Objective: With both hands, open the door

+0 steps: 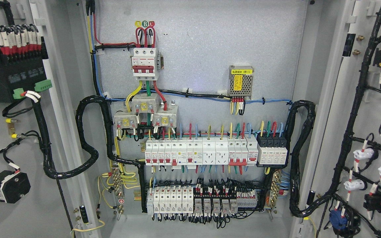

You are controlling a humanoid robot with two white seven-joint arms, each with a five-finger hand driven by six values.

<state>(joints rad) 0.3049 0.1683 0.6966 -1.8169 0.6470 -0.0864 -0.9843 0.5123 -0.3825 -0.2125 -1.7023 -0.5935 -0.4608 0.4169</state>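
Note:
An electrical cabinet fills the head view with both doors swung wide. The left door (28,205) shows its grey inner face with black modules and wired terminals. The right door (365,138) also faces me with its inner side, carrying a black cable loom and white and black switch backs. Between them the back panel (210,43) holds a red and white main breaker (145,63), a row of white breakers (200,152) and lower relays (200,200). Neither hand nor arm shows anywhere in the picture.
Thick black cable bundles (88,138) loop from the panel to each door at the hinges. A small metal power supply (241,82) with a yellow label sits at upper right of the panel. The cabinet floor (190,228) lies at the bottom edge.

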